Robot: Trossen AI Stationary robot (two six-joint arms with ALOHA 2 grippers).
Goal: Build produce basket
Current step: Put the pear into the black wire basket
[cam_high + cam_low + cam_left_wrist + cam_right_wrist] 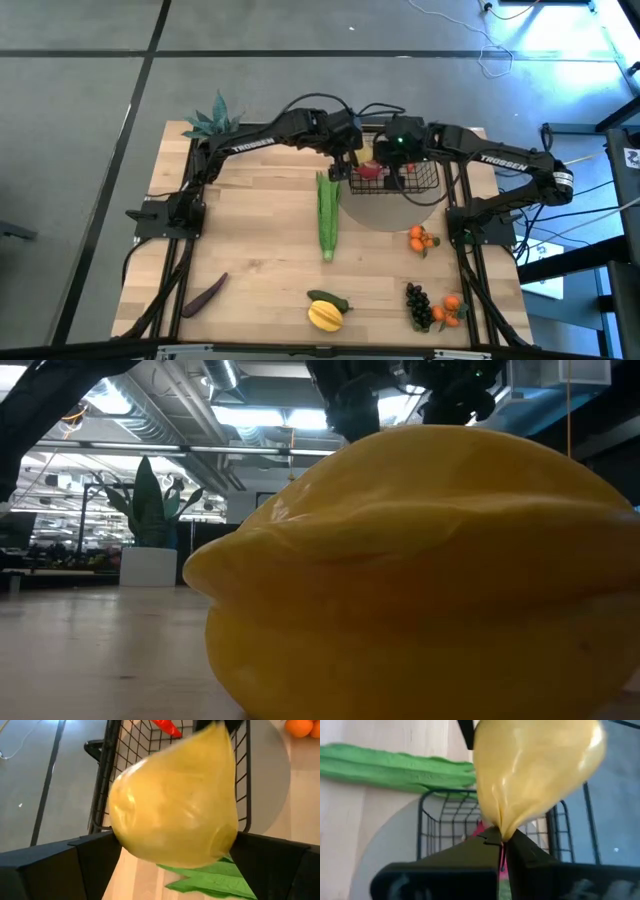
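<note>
From above: basket on a grey round mat at 1 o'clock of the surface, a red piece inside. Left jaws and right jaws meeting over the basket's 9 o'clock rim. Corn flat just beside the mat, at its 9 o'clock. Oranges at 4 o'clock, grapes at 5, a yellow fruit with a green pepper at 6, eggplant at 7 - all outside the basket.

At surface height: almost filled by the yellow fruit, dark arms above it.

From the left wrist: mango in the air between the left jaws, basket and corn behind - clenched on it or released, cannot tell.

From the right wrist: right jaws clenched on the mango's narrow tip, above the basket rim, corn beyond.
</note>
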